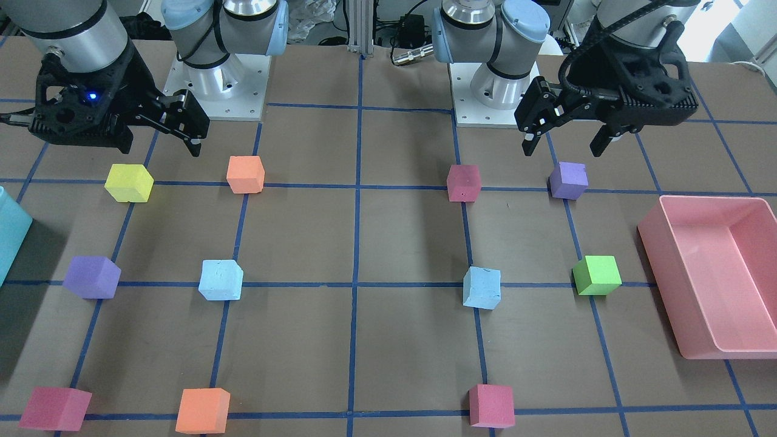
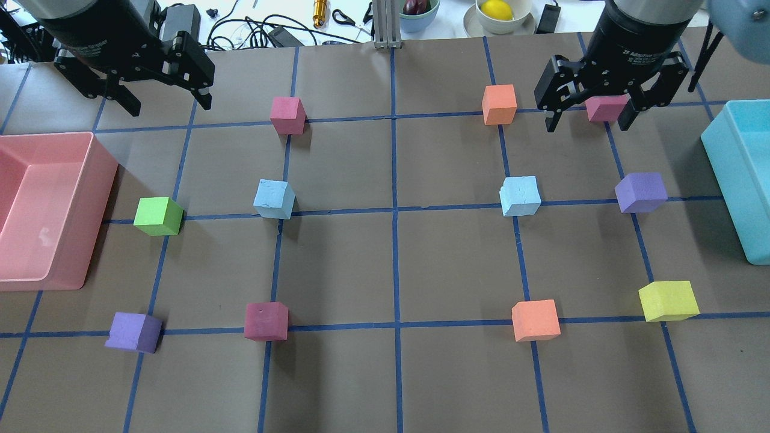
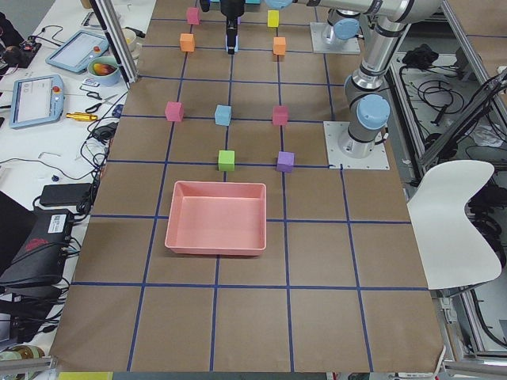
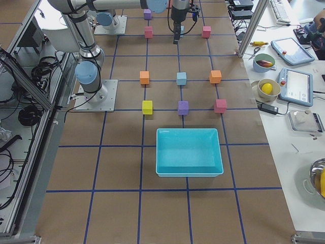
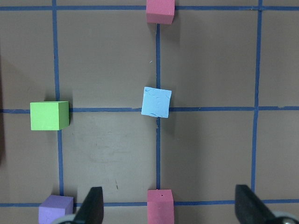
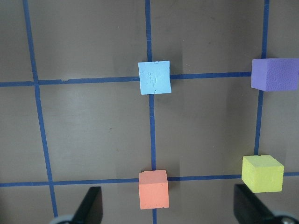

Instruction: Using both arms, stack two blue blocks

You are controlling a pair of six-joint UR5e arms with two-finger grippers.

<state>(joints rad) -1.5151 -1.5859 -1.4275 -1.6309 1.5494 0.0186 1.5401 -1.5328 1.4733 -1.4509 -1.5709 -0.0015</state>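
Note:
Two pale blue blocks lie apart on the brown table. One (image 2: 274,199) is on my left side and also shows in the left wrist view (image 5: 156,102). The other (image 2: 520,196) is on my right side and also shows in the right wrist view (image 6: 154,77). In the front view they are at the right (image 1: 482,287) and the left (image 1: 221,280). My left gripper (image 2: 170,107) is open and empty, high over the far left part of the table. My right gripper (image 2: 587,125) is open and empty, high over the far right, above an orange cube (image 2: 604,108).
A pink bin (image 2: 90,180) stands at the left edge and a teal bin (image 2: 734,180) at the right edge. Green (image 2: 158,216), purple (image 2: 640,192), orange (image 2: 535,320), yellow (image 2: 668,300) and dark pink (image 2: 266,321) cubes sit on the tape grid around the blue blocks.

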